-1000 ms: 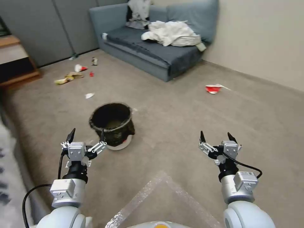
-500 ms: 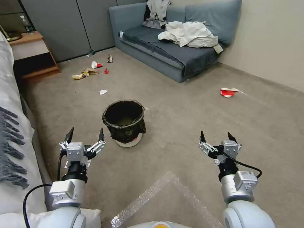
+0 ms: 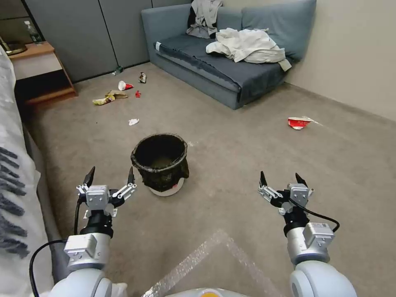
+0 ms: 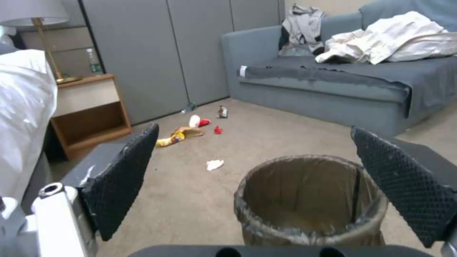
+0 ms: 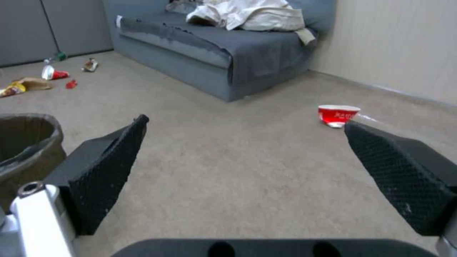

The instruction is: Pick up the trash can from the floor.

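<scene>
— What's on the left?
— The left gripper, fingers spread wide, empty, near the trash can standing upright on the floor.
— And right?
— The right gripper, also spread open, well apart from it.

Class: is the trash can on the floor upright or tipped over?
Upright. The trash can rests on its white base on the floor, its open rim facing up.

I am seeing the floor carrying the trash can, a crushed cup, scattered litter and the sofa.
</scene>
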Robot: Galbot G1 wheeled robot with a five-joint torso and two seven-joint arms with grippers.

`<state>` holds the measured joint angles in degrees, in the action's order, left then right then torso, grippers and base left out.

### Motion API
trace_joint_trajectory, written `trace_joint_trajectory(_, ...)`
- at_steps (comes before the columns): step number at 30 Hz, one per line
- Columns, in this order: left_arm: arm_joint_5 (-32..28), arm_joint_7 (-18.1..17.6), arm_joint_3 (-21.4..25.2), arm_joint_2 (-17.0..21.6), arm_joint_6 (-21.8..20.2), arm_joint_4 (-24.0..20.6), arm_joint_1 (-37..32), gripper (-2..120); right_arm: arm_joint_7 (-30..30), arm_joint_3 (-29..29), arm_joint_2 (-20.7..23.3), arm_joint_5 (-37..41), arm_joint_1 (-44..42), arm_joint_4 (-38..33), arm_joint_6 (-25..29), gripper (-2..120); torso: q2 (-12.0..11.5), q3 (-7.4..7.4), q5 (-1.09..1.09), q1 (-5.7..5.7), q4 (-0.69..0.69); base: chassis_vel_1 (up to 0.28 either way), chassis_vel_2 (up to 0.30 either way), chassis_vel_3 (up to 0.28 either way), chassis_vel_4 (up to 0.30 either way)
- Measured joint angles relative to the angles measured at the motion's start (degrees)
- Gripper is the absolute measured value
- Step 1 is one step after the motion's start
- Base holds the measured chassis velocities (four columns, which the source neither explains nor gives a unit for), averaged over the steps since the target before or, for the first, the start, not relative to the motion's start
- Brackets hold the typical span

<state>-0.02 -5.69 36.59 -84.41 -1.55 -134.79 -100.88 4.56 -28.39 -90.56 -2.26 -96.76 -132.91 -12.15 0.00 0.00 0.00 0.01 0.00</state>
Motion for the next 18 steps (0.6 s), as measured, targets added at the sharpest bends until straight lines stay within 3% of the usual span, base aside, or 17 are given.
trace_joint_trajectory(18,-0.3,-0.2,0.2,0.0,-0.1,0.2,0.0,100,-0.1,0.0,0.0,0.0,0.0,0.2,0.1,100,0.0,0.0,0.0,0.0,0.0,-0.087,0.091,0.085,-0.08)
